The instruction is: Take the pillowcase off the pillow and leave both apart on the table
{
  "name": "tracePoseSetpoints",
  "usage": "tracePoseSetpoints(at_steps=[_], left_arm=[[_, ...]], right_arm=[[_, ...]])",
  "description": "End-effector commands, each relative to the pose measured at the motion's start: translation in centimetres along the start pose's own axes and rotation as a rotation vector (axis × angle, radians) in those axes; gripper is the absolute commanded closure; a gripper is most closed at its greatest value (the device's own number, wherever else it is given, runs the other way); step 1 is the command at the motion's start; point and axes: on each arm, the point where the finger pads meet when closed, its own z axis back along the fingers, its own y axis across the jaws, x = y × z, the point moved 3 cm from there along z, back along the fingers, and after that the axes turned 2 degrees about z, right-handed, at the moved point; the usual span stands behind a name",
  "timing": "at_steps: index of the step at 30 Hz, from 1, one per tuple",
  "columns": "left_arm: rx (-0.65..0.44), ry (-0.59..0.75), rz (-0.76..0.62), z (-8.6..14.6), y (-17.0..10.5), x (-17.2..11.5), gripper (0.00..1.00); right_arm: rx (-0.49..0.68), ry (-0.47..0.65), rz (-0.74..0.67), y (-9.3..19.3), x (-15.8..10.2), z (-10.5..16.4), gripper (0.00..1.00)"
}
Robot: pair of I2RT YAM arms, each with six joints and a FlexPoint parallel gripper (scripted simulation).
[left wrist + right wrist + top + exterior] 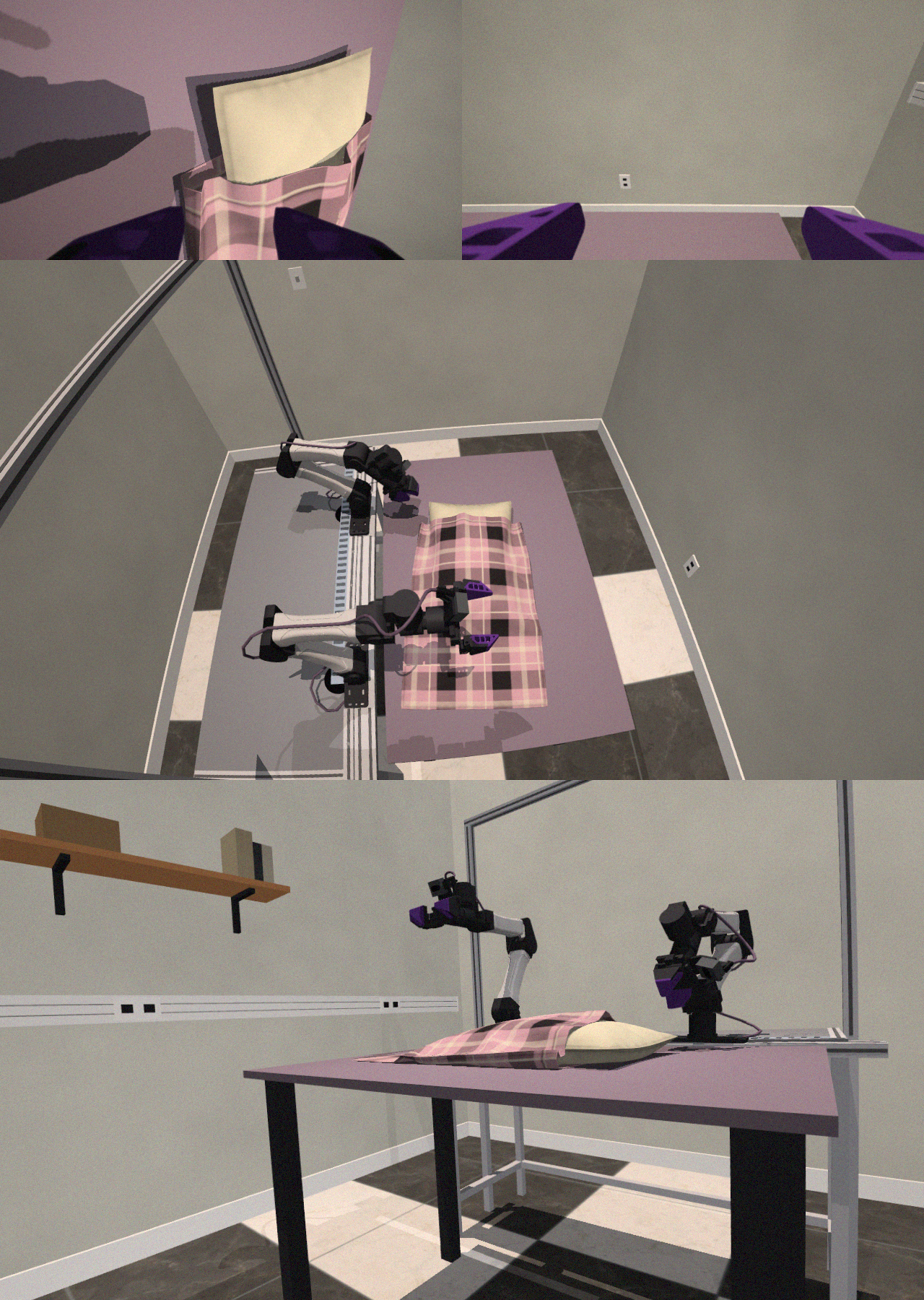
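Observation:
The cream pillow (471, 510) (610, 1038) (296, 115) lies on the mauve table (568, 661) (710, 1090) (108, 43) (678, 235) with one end sticking out of the pink plaid pillowcase (474, 560) (478, 1041) (272, 188). The rest of the pillow is hidden inside, and the case's far end lies flatter. My left gripper (407, 492) (673, 992) (228, 216) is partly open and empty, tipped down above the table beside the pillow's bare end. My right gripper (494, 614) (429, 913) (693, 214) is wide open and empty, high above the closed part of the pillowcase.
The arms stand on a rail (362, 735) along one table side. A metal frame (264, 350) (844, 909) rises behind them. A wall shelf (148, 870) with boxes hangs off to one side. The pillowcase lies close to the rail side of the table.

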Motion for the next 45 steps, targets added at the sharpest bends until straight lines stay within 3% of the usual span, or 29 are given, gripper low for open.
tracePoseSetpoints(at_steps=[1, 45], left_arm=[[0.006, 0.008, -0.005, -1.2, 0.2, -0.1, 0.55], [0.006, 0.01, -0.001, -6.8, 0.4, 0.0, 0.55]], right_arm=[[0.011, -0.016, -0.009, 0.2, 1.0, 0.1, 0.0], [0.011, -0.016, -0.009, 0.2, 1.0, 0.1, 0.0]])
